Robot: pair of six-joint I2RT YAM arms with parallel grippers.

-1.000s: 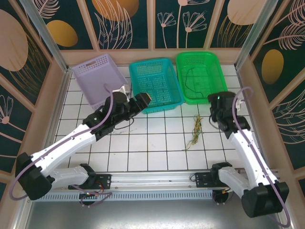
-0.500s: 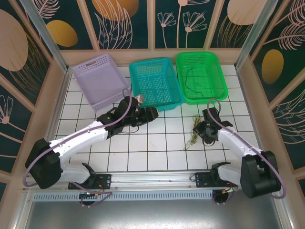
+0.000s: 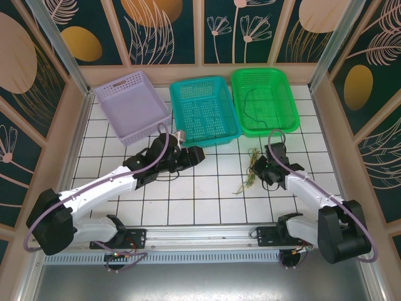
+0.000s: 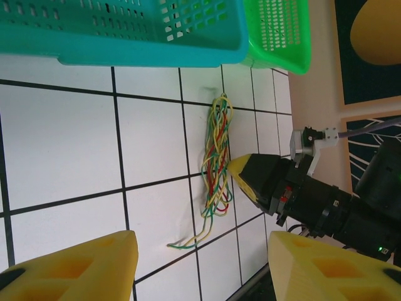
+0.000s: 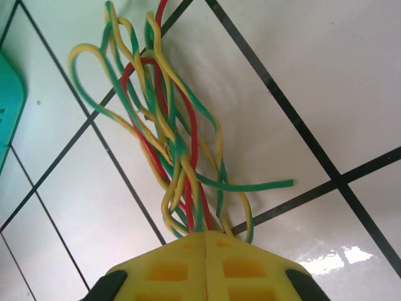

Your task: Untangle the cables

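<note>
Toward the right edge of table (image 3: pixel 207 204), right gripper (image 5: pixel 205 238) came down and pinched shut on cables (image 5: pixel 178 150). Meanwhile left gripper (image 4: pixel 200 263) stayed half-wide, empty. Bundle judged anchored, so strand-pulling could start.

Just ahead of my right fingers (image 5: pixel 169 263), the cables (image 5: pixel 182 157) look like smooth plastic-sheathed wire in green, yellow and red, with a slight sheen. The fingers themselves are matt yellow plastic, moulded with shallow pockets; my left fingers (image 4: pixel 75 266) look the same. The table (image 5: pixel 301 81) beneath them is glossy white tile with dark grout lines, throwing back glare close to the right fingers. Beyond the left fingers, the teal basket (image 4: pixel 125 44) and green basket (image 4: pixel 282 31) are shiny perforated plastic.
</note>
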